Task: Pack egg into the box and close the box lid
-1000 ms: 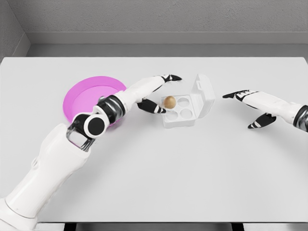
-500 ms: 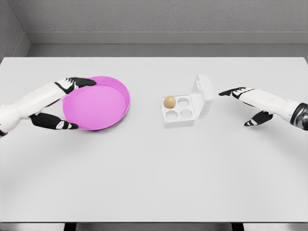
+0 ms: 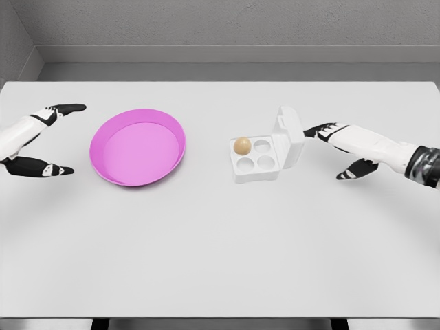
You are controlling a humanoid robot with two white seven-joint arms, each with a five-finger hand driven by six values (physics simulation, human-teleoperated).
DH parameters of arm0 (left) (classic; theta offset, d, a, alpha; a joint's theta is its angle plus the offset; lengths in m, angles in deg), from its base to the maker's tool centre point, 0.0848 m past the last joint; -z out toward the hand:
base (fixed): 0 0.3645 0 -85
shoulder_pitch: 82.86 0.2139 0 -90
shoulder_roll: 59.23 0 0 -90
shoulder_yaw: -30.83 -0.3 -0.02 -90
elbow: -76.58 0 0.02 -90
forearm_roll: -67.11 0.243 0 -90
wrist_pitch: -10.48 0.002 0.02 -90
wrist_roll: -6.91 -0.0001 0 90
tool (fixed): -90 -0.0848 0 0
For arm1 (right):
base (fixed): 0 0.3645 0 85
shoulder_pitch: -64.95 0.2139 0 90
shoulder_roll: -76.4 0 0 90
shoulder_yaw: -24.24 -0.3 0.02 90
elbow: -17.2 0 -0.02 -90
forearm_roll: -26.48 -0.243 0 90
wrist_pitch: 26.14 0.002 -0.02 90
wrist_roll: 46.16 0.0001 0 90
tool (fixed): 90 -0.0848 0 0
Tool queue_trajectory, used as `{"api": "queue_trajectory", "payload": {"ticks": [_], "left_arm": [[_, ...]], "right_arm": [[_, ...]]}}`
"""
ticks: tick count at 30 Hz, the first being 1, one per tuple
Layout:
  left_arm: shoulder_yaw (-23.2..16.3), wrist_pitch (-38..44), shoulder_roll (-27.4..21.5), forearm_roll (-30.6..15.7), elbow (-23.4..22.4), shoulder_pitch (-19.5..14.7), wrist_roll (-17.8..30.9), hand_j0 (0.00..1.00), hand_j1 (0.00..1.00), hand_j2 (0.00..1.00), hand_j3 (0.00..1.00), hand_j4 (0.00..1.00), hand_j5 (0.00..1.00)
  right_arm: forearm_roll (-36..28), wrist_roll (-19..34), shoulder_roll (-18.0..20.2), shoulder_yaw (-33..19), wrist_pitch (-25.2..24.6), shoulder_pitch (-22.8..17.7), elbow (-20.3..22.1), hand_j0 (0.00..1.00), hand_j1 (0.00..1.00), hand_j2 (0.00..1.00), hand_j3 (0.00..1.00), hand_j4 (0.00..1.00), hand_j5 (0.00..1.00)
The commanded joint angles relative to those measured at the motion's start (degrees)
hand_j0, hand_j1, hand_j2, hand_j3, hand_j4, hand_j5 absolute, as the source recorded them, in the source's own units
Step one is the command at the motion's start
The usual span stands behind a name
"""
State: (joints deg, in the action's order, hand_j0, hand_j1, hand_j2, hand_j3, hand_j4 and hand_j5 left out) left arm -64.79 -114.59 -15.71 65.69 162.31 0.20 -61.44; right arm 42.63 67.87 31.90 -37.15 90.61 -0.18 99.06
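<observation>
1. The white surface (image 3: 220, 261) fills most of the head view, with a grey wall behind its far edge.
2. A round pink dish (image 3: 110, 172) sits left of the middle; it is shallow with a raised rim, and nothing lies in it.
3. The right hand (image 3: 344, 148) reaches in from the right edge on a white arm. Its fingers (image 3: 317, 130) are black-tipped and spread, holding nothing; the upper fingertips are at the outer face of the box lid, whether touching or just short of it I cannot tell, and the thumb hangs lower, apart from the box.
4. The left hand (image 3: 34, 141) shows at the left edge, well apart from the dish, its fingers spread wide with nothing between them.
5. The box (image 3: 256, 170) is a small white carton right of the dish, with four round cups. Its lid (image 3: 289, 136) stands open, nearly upright along the right side.
6. The egg (image 3: 242, 146) is tan-brown, smooth and oval. It sits in the far-left cup of the box; the other three cups hold nothing.
</observation>
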Motion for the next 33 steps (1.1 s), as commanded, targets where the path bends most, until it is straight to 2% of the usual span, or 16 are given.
{"api": "queue_trajectory", "payload": {"ticks": [1, 20, 25, 28, 30, 33], "left_arm": [[0.0, 0.1, 0.3, -0.3, 0.0, 0.0, 0.0, 1.00, 1.00, 1.00, 1.00, 1.00, 1.00], [0.0, 0.1, 1.6, 0.2, -0.1, -0.1, 0.0, 1.00, 1.00, 1.00, 1.00, 1.00, 1.00], [-0.1, 0.1, 2.4, 0.2, -0.1, -0.1, 0.0, 1.00, 1.00, 1.00, 1.00, 1.00, 1.00], [-0.1, 0.1, 2.6, 0.2, 0.2, -0.1, 0.0, 1.00, 1.00, 1.00, 1.00, 1.00, 1.00], [-0.1, 0.1, 2.7, 0.2, 0.1, -0.1, 0.0, 1.00, 1.00, 1.00, 1.00, 1.00, 1.00], [-0.1, 0.1, 2.8, 0.7, 0.1, -0.1, 0.0, 1.00, 1.00, 1.00, 1.00, 1.00, 1.00]], "right_arm": [[-0.3, 0.1, 0.0, -0.1, 0.0, 0.0, 1.0, 1.00, 1.00, 1.00, 1.00, 1.00, 1.00], [-0.1, 0.1, -0.7, 0.5, 0.0, -0.4, 9.7, 1.00, 1.00, 1.00, 1.00, 1.00, 1.00], [-0.1, 0.1, -1.1, 0.7, -0.1, -0.2, 9.8, 1.00, 1.00, 1.00, 1.00, 1.00, 1.00], [-0.2, 0.1, 1.9, -2.2, 0.0, 0.0, 9.8, 1.00, 1.00, 1.00, 1.00, 1.00, 1.00], [-0.2, 0.1, 3.7, -5.3, 0.1, -1.9, 10.1, 1.00, 1.00, 1.00, 1.00, 1.00, 1.00], [-0.2, 0.1, 5.6, -14.9, 1.8, -10.5, 10.2, 1.00, 1.00, 1.00, 1.00, 1.00, 1.00]]}}
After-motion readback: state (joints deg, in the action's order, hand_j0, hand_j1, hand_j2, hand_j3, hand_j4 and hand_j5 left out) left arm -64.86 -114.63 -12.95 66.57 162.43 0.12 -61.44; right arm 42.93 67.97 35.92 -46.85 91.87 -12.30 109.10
